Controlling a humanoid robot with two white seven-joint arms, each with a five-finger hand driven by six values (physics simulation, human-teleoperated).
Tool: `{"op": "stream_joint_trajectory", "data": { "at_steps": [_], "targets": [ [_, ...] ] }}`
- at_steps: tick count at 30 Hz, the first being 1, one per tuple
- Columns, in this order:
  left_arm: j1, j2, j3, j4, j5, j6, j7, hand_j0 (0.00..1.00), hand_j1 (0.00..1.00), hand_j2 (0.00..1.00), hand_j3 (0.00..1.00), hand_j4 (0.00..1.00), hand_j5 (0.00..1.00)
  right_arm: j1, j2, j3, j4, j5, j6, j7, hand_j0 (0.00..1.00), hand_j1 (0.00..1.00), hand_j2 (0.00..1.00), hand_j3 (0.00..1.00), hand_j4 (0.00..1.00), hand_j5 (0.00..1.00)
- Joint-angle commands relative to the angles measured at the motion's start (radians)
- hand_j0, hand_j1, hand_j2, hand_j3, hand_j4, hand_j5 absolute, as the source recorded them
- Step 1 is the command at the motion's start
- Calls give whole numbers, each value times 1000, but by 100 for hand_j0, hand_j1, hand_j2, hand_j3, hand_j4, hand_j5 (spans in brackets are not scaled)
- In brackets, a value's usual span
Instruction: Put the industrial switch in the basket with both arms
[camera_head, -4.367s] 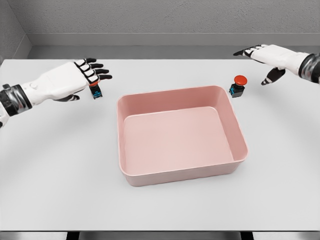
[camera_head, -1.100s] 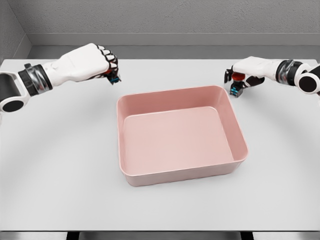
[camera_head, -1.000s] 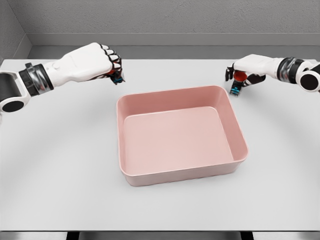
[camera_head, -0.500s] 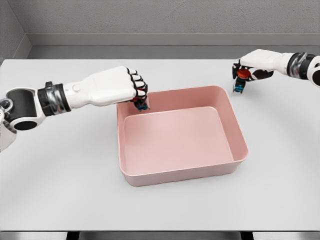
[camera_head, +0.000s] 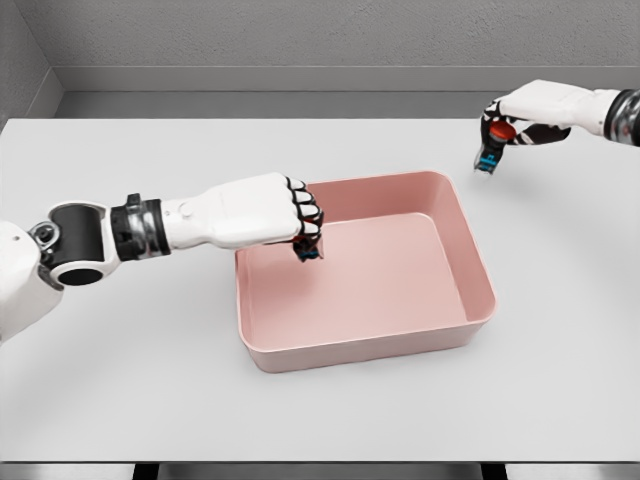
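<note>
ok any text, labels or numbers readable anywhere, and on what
None can be read. The pink basket is plain, and so is the table. The two switches, one in the left robot hand and one in the right robot hand, are too small to show any marking.

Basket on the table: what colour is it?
Plain pink basket, no pattern; it shows in the head view.
</note>
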Motion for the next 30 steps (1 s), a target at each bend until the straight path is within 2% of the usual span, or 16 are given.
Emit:
{"op": "stream_joint_trajectory", "data": {
  "at_steps": [1,2,4,5,19,26,30],
  "targets": [
    [0,-7,1,-1,6,1,-4,35,35,35,35,35,35,0,-15,-6,-36,-6,1,-1,45,45,45,45,45,45],
    [0,-7,1,-1,12,1,-4,41,41,41,41,41,41,-2,-23,-6,-45,-6,1,1,45,45,45,45,45,45],
    [0,-7,2,-5,15,1,-3,73,73,73,73,73,73,-2,-41,-6,-91,-5,1,1,45,45,45,45,45,45],
    [0,-6,2,-8,15,1,-3,82,82,82,82,82,82,-2,-49,-6,-120,-6,1,1,45,45,45,45,45,45],
    [0,3,2,-13,20,1,3,83,83,83,83,83,83,2,-132,-20,-315,-6,1,27,43,43,43,43,43,43],
    [-2,6,4,-14,33,1,5,86,86,86,86,86,86,8,-162,-58,-352,-8,1,56,43,43,43,43,43,43],
    [-3,72,2,-56,60,1,6,86,86,86,86,86,86,8,-167,-58,-399,-8,1,73,43,43,43,43,43,43]
  ]
}}
